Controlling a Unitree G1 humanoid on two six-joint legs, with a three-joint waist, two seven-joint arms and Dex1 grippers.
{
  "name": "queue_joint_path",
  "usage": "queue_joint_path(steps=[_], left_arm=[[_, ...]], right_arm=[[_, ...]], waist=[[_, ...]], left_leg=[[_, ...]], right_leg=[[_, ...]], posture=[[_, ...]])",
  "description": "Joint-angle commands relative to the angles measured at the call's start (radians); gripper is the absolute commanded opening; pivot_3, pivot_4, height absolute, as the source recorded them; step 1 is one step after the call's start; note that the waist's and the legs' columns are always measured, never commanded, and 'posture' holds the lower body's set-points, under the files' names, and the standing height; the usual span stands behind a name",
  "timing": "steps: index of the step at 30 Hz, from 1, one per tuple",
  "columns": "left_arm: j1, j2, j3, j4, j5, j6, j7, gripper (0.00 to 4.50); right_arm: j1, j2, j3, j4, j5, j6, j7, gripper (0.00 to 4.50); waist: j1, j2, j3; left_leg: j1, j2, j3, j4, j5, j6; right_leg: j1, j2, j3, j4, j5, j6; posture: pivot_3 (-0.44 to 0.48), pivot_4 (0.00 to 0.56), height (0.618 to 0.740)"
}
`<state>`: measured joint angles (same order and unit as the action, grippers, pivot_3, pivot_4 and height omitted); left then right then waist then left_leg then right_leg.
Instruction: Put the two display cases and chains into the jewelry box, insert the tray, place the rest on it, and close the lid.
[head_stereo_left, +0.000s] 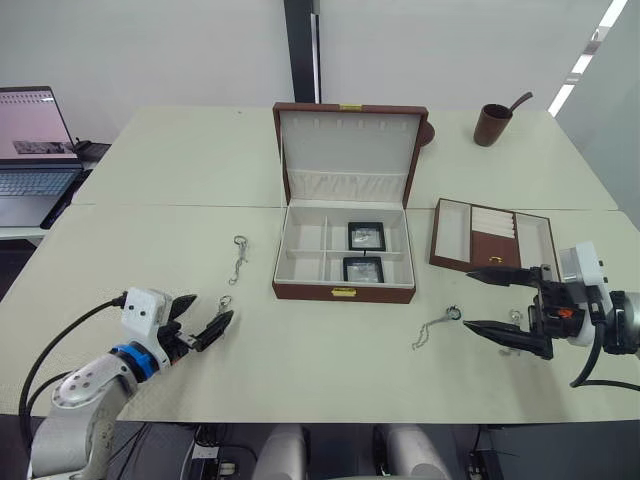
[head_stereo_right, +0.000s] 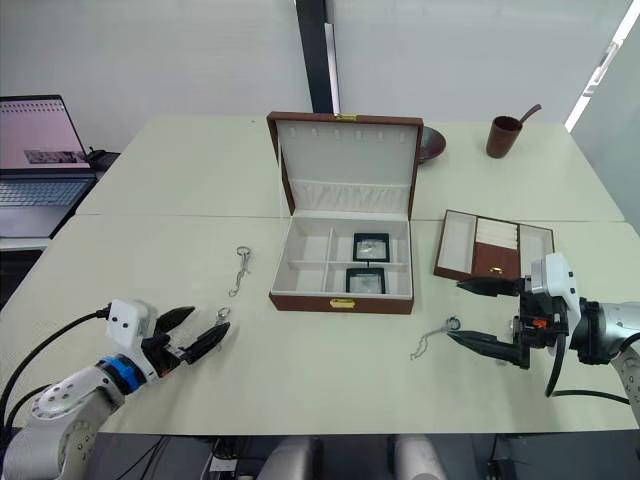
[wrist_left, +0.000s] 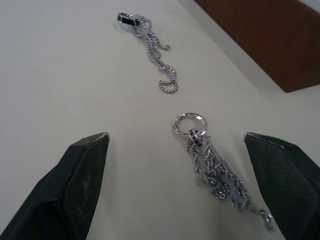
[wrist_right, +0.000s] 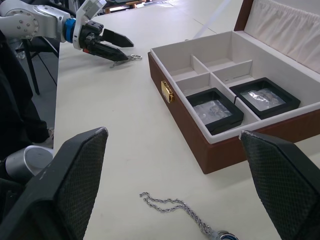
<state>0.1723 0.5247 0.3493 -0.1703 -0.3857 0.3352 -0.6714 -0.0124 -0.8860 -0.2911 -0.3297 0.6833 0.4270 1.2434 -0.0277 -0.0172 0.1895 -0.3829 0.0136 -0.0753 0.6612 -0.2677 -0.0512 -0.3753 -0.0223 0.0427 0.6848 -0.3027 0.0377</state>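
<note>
We see our left gripper (head_stereo_left: 203, 322) — two tapered black fingers on a white block, a blue ring behind it, then a silver-grey forearm trailing a black cable. Our right gripper (head_stereo_left: 498, 303) matches — white housing, small orange detail.

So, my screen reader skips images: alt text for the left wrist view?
Two open black fingers flank a silver chain with a ring clasp lying on the pale table. A second chain lies farther off, near the brown jewelry box.
</note>
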Motion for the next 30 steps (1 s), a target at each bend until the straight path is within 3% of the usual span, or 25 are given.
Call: queue_joint_path(steps=[1, 16, 28, 30], left_arm=[[0.027, -0.018, -0.031, -0.048, 0.028, -0.035, 0.026, 4.46], [0.039, 0.012, -0.128, 0.016, 0.090, -0.035, 0.016, 4.46], [0.056, 0.044, -0.171, 0.059, 0.125, -0.046, 0.010, 4.46], [0.058, 0.043, -0.171, 0.058, 0.122, -0.046, 0.013, 4.06]], right_arm=[[-0.012, -0.013, -0.009, -0.004, -0.006, -0.021, 0.009, 4.50], [-0.018, -0.008, -0.007, 0.009, -0.010, -0.025, 0.001, 4.50], [-0.020, -0.007, -0.007, 0.008, -0.015, -0.026, 0.002, 4.50], [-0.019, -0.006, -0.009, 0.004, -0.011, -0.024, 0.003, 4.50]], waist=[[0.000, 0.000, 0.000], [0.001, 0.002, -0.002], [0.001, 0.013, -0.011], [0.001, 0.014, -0.011]], left_leg=[[0.000, 0.000, 0.000, 0.000, 0.000, 0.000], [0.001, -0.001, 0.000, 0.000, 0.000, 0.000], [0.002, -0.001, 0.001, 0.000, 0.000, 0.000], [0.002, -0.002, 0.001, -0.001, 0.000, 0.001]], right_leg=[[0.001, 0.000, 0.000, -0.001, 0.000, 0.000], [0.003, 0.000, 0.000, -0.003, 0.001, 0.001], [0.003, 0.000, 0.001, -0.004, 0.001, 0.001], [0.003, 0.000, 0.001, -0.004, 0.001, 0.001]], posture=[[0.000, 0.150, 0.740], [0.000, 0.150, 0.740], [0.000, 0.150, 0.740], [0.000, 0.150, 0.740]])
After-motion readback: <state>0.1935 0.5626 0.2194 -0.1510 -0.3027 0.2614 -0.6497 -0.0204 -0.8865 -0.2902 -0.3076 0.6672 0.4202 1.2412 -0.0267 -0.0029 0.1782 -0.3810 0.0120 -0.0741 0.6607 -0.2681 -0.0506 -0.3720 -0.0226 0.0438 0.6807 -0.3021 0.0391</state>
